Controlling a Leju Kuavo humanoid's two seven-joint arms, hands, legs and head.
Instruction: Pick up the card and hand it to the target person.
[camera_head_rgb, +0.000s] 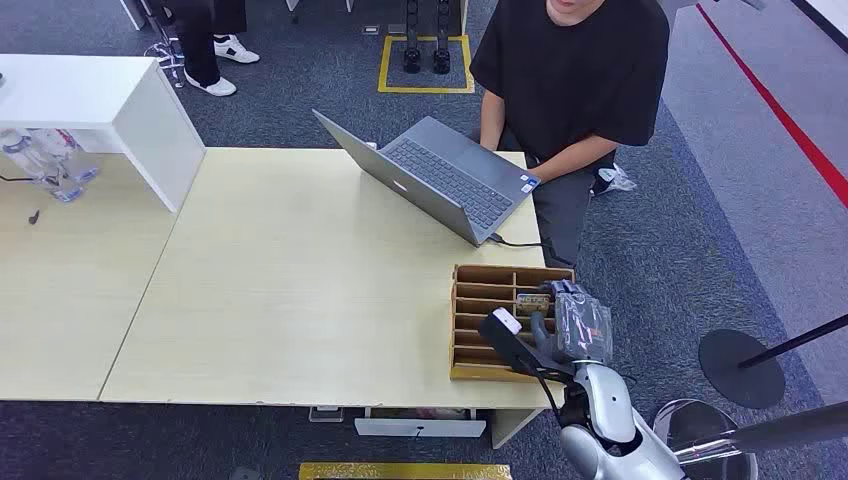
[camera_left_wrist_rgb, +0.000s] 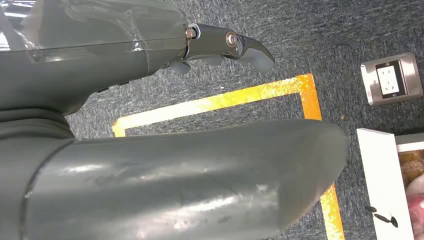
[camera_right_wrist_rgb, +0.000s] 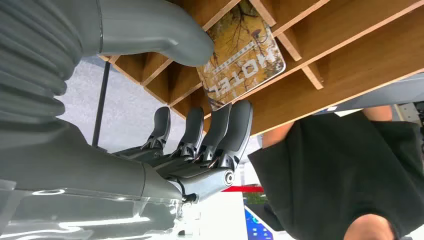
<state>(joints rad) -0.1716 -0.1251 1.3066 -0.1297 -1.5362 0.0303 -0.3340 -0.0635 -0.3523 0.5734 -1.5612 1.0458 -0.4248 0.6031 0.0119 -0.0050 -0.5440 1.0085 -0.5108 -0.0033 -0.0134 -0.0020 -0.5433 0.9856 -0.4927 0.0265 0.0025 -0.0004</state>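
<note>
The card (camera_right_wrist_rgb: 243, 60) marked "HOTEL" stood in the wooden organizer (camera_head_rgb: 480, 300) near the laptop (camera_head_rgb: 440, 175), the right hand (camera_right_wrist_rgb: 200, 135) reaching it with spread, empty fingers.

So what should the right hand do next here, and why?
Probably close on the card. The right hand is at the wooden rack, thumb on one side of the card and fingers on the other, but the card sits in its slot, not yet lifted.
</note>
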